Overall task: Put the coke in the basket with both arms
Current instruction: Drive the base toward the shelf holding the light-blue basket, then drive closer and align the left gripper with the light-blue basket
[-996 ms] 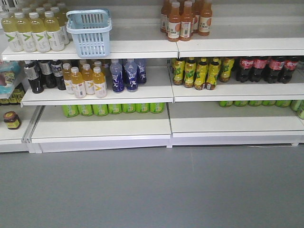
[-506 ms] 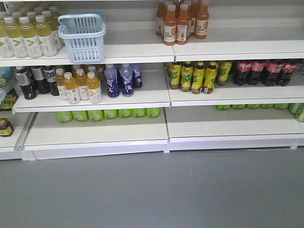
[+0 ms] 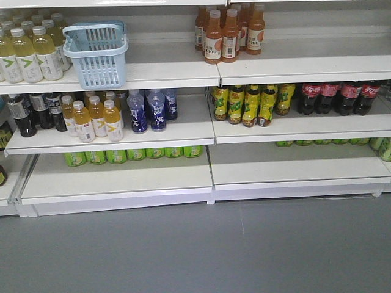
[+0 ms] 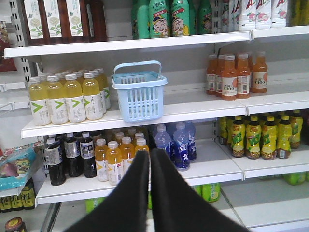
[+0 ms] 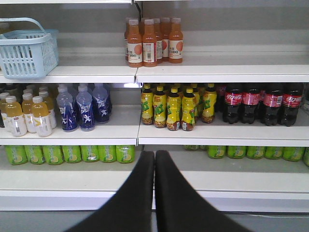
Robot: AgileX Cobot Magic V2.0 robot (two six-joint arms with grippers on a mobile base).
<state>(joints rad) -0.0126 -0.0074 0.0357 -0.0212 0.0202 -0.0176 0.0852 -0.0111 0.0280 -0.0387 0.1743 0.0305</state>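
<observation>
The light blue basket (image 3: 96,55) stands on the upper shelf at the left, handle up, with nothing showing inside. It also shows in the left wrist view (image 4: 140,96) and at the left edge of the right wrist view (image 5: 26,50). No slim Coca-Cola can shows in any view. My left gripper (image 4: 149,152) is shut and empty, well short of the shelves, below the basket. My right gripper (image 5: 154,153) is shut and empty, in front of the lowest shelf. Neither arm shows in the front view.
Dark cola bottles with red labels (image 3: 339,97) stand on the middle shelf at the right, beside yellow-green bottles (image 3: 247,104). Orange bottles (image 3: 223,36) stand on the upper shelf. Yellow, blue and black bottles fill the left shelves. Green cans (image 3: 134,154) line the lowest shelf. Grey floor lies in front.
The whole shelf scene has slid left and a little down in the front view. The basket and bottles keep their places on the shelves.
</observation>
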